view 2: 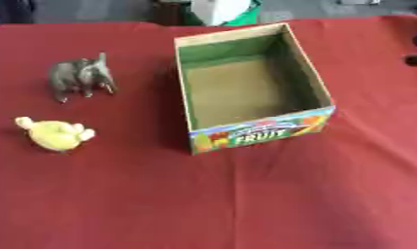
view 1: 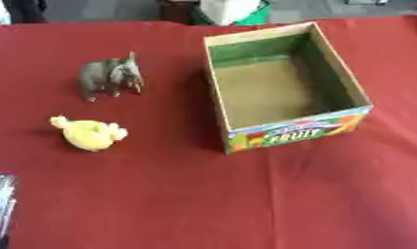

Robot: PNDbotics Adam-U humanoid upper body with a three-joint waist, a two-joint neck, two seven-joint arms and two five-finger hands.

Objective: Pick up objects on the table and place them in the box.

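While nothing has yet been lifted, the left eye view shows the red tabletop (view 1: 203, 204) carrying a grey elephant figure (view 1: 111, 76) standing upright and, nearer the camera, a yellow plush toy (view 1: 89, 134) lying on its side; both are set well apart from each other and to the left of the box (view 1: 284, 133), presumably so that each can be grasped singly. The box is seen open-topped and empty, its printed fruit panel turned toward the robot, so that things can be dropped in from above. A silvery shape at the lower left edge cannot be identified as the left hand. In the right eye view the same layout is repeated, and a dark shape at the right edge cannot be made out; the right hand is open, but whether the left is open or closed cannot be told, neither being clearly shown.
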